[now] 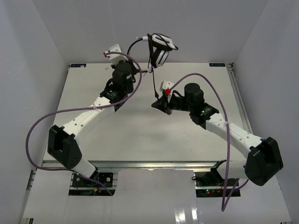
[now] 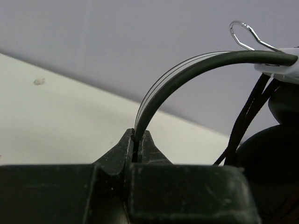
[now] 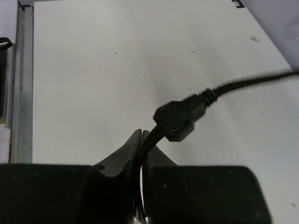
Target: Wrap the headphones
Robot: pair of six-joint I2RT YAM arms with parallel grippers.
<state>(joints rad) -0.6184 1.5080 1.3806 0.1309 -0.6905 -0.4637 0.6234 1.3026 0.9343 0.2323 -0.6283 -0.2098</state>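
Observation:
The headphones [image 1: 161,46] hang in the air over the table's far edge, white with black pads. My left gripper [image 1: 127,55] is shut on their thin black headband [image 2: 187,74], which arcs up out of the jaws [image 2: 137,137] toward the ear cup [image 2: 280,112]. Strands of black cable [image 2: 247,116] run beside the cup. The cable [image 1: 153,81] drops to my right gripper [image 1: 156,103] near the table's middle. In the right wrist view the jaws [image 3: 145,137] are shut on the cable just behind the blocky plug [image 3: 177,119], and the cable [image 3: 247,81] leads off to the right.
Thick purple arm cables [image 1: 42,126] [image 1: 226,116] loop beside both arms. The white table [image 1: 140,135] is walled on three sides; a metal rail [image 3: 23,93] runs along its edge in the right wrist view.

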